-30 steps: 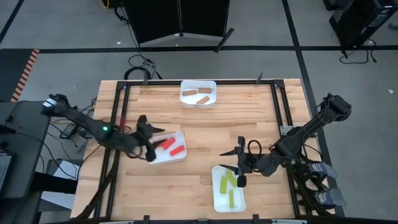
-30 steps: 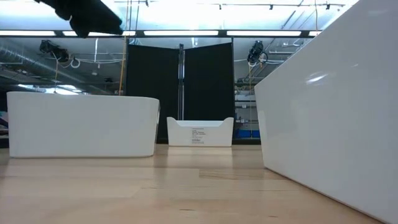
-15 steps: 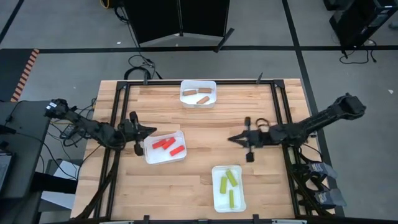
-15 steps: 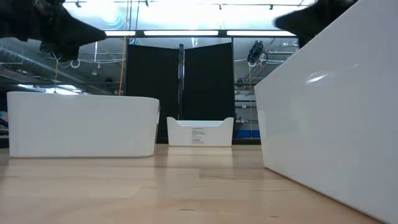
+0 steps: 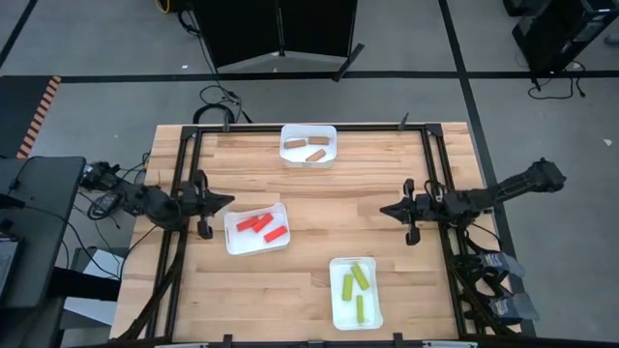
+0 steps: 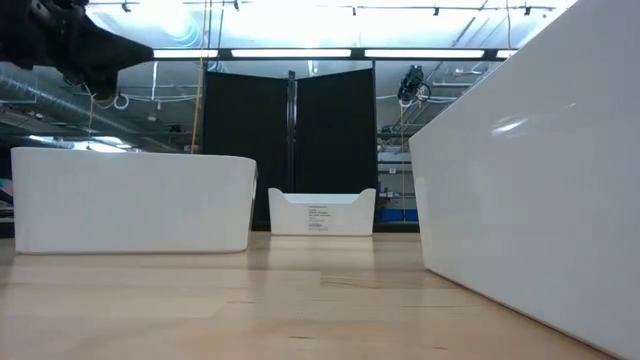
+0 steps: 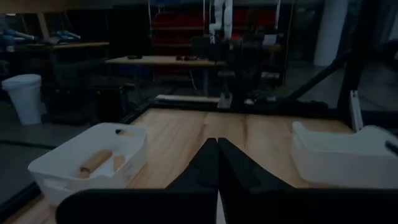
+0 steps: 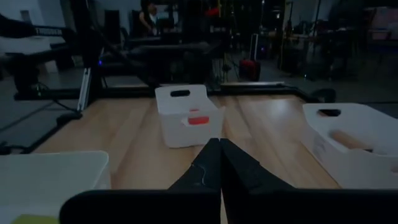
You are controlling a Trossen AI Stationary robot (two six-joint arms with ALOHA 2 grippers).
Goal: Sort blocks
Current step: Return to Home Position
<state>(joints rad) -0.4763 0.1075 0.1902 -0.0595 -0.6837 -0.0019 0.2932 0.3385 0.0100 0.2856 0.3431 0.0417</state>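
Observation:
Three white trays hold the blocks. Red blocks (image 5: 257, 225) lie in the left-middle tray (image 5: 276, 242), yellow-green blocks (image 5: 354, 283) in the near tray (image 5: 338, 310), and tan blocks (image 5: 308, 149) in the far tray (image 5: 329, 131). My left gripper (image 5: 228, 201) hangs shut above the table's left edge, pointing toward the red tray, and holds nothing. My right gripper (image 5: 383, 210) hangs shut right of the table's middle, pointing left, also with nothing in it. In the wrist views both finger pairs (image 7: 217, 163) (image 8: 219, 163) are pressed together.
A black frame (image 5: 430, 155) runs along the table's left, far and right sides. Bare wood (image 5: 329, 203) lies between the three trays. Cables (image 5: 221, 101) lie on the floor behind the far left corner.
Both arms have pulled back from their trays. My left gripper has drawn away from the red tray toward the table's left edge and shut. My right gripper has gone from the yellow-green tray toward the far right, turned level, and shut. The blocks stay in their trays.

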